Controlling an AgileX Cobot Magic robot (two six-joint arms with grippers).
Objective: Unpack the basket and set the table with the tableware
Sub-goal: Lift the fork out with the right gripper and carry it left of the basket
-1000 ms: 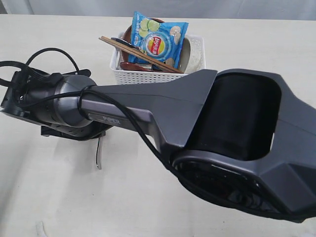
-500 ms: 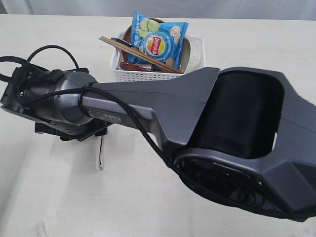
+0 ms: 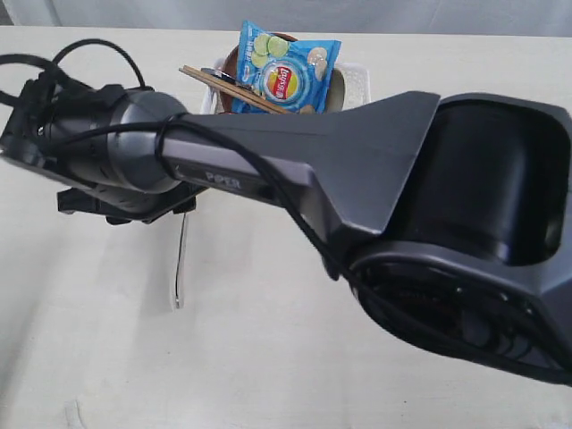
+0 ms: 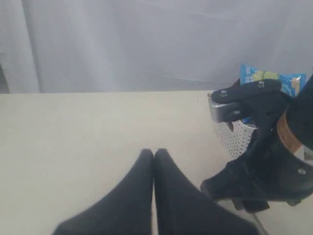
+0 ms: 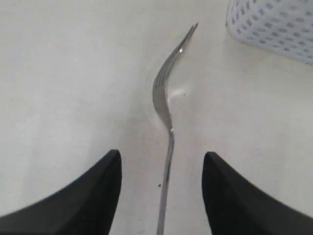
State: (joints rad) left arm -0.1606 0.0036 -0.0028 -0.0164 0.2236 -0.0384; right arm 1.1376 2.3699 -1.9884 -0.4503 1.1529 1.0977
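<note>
A steel fork (image 3: 181,259) lies flat on the cream table (image 3: 268,375), left of the white basket (image 3: 362,85). My right arm reaches across the exterior view, and its gripper (image 3: 121,204) hovers just above the fork's upper end. In the right wrist view the gripper (image 5: 161,155) is open, with the fork (image 5: 166,103) lying free on the table between its fingers. The basket still holds wooden chopsticks (image 3: 231,85) and a brown plate (image 3: 230,59) behind the blue chip bag (image 3: 288,71). My left gripper (image 4: 154,152) is shut and empty over bare table.
The right arm's thick grey body (image 3: 429,206) hides the lower front of the basket and the middle of the right half of the exterior view. In the left wrist view the right arm's wrist (image 4: 266,161) stands close beside the basket's wall (image 4: 234,138). White curtains hang behind the table.
The right gripper has risen and drawn back toward the far side. The fork stays lying on the table, with more of its length now showing.
</note>
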